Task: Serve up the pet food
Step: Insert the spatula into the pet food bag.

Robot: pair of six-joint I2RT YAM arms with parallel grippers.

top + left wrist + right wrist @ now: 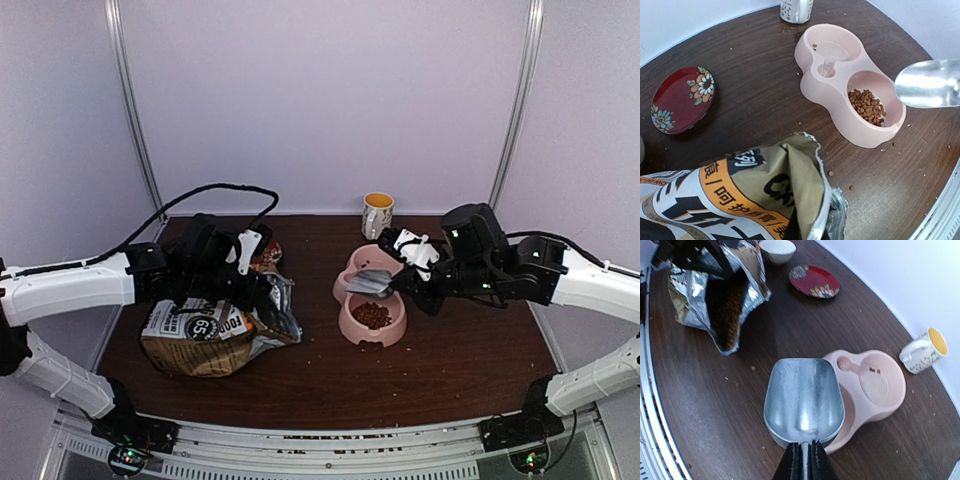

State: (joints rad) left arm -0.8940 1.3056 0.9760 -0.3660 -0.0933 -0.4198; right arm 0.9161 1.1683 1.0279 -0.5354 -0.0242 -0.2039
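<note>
Now the right gripper (801, 452) is clamped tight on the handle of the metal scoop (804, 400); the scoop hangs empty over the pink double bowl (860, 139), which sits right of centre on the tabletop (460, 360); pet food (867, 106) fills the bowl's nearer well, with just a few pellets in the far one; over by the left edge, the left gripper (245, 283) is pinched shut on the mouth of the food bag (740, 195), with more kibble showing inside; stray pellets dot the wood.

Scoop (804, 400) shiny metal; feeder (810, 65) smooth plastic; bag (740, 200) paper, foil-lined; kibble (867, 105) matt
</note>
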